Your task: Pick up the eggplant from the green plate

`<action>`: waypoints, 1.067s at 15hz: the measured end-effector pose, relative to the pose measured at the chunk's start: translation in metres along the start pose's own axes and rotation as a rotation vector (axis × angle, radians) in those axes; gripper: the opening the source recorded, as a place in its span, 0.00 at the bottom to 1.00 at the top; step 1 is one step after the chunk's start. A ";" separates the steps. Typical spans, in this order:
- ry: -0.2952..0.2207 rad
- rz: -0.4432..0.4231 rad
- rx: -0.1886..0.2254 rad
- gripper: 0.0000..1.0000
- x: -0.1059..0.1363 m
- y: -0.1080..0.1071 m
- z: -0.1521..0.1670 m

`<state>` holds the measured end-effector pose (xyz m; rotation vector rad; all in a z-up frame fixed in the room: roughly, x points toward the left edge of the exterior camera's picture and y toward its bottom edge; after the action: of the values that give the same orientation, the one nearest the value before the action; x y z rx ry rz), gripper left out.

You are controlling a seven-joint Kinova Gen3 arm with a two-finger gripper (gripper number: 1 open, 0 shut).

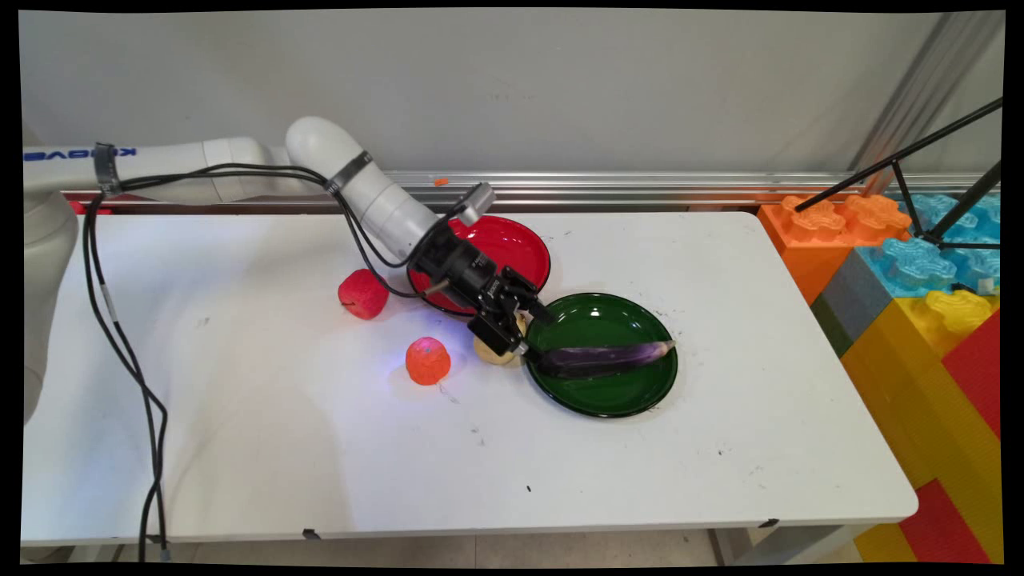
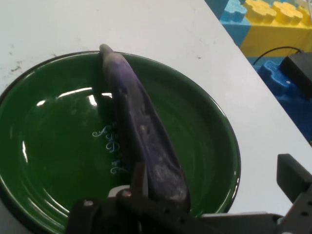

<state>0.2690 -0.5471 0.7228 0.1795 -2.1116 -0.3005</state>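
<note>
You see a glossy green plate (image 2: 214, 146), a matt purple eggplant (image 2: 141, 131) with a scuffed skin, a glossy red plate (image 1: 520, 244), a smooth matt white table (image 1: 720, 432), bumpy-skinned orange fruit (image 1: 428, 361).

A green plate (image 2: 58, 161) fills most of the frame, resting on a white table (image 2: 161, 34). A purple eggplant (image 2: 141, 131) lies across the plate from its upper rim down to the bottom centre, tilted slightly rightward. At the bottom edge the gripper (image 2: 209, 195) stands spread: one finger (image 2: 139, 183) hovers by the eggplant's lower end, the other (image 2: 292, 178) sits at lower right, clear of it. Yellow and blue blocks (image 2: 273, 24) occupy the upper right corner.
</note>
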 end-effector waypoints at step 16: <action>-0.041 0.050 -0.010 1.00 -0.006 -0.011 0.038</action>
<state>0.2402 -0.5513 0.6960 0.1153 -2.1510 -0.2875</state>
